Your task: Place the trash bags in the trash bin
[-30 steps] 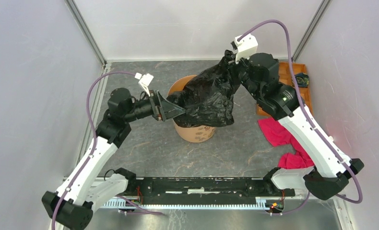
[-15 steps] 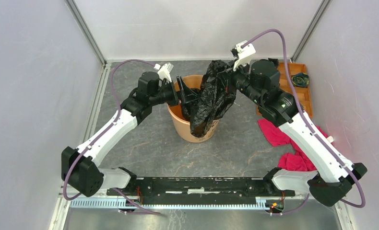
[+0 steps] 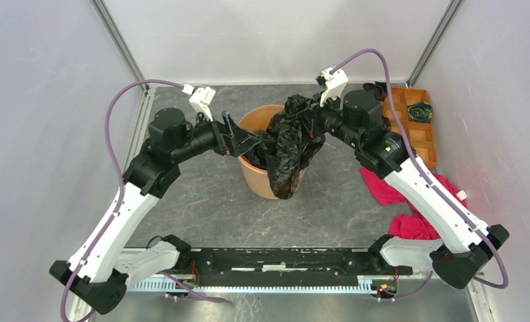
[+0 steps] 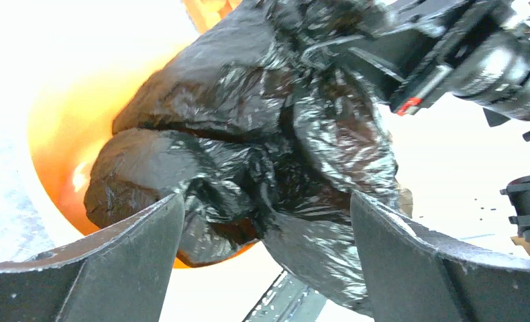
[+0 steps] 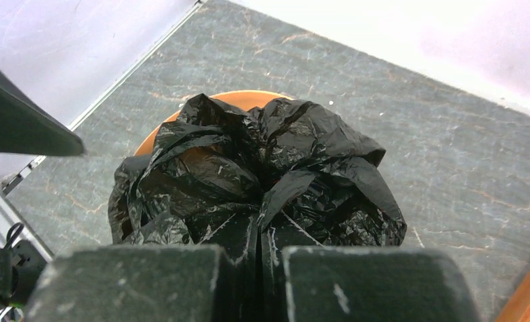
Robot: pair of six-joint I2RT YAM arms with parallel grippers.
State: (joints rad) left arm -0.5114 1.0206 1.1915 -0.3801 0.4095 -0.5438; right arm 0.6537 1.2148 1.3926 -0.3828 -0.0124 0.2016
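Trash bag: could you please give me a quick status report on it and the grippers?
Left gripper open, facing the trash bag. Right gripper shut on its top. Bag partly in the bin, one fold hanging over the rim. Nothing blocking.

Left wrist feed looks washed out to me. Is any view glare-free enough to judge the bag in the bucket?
Left wrist: badly overexposed, background blown white, the trash bin wall glowing yellow, only the trash bag readable. Right wrist: even light, bag crisp, the right gripper soft at the bottom edge. Top external: sharp, evenly lit, no glare; use it.
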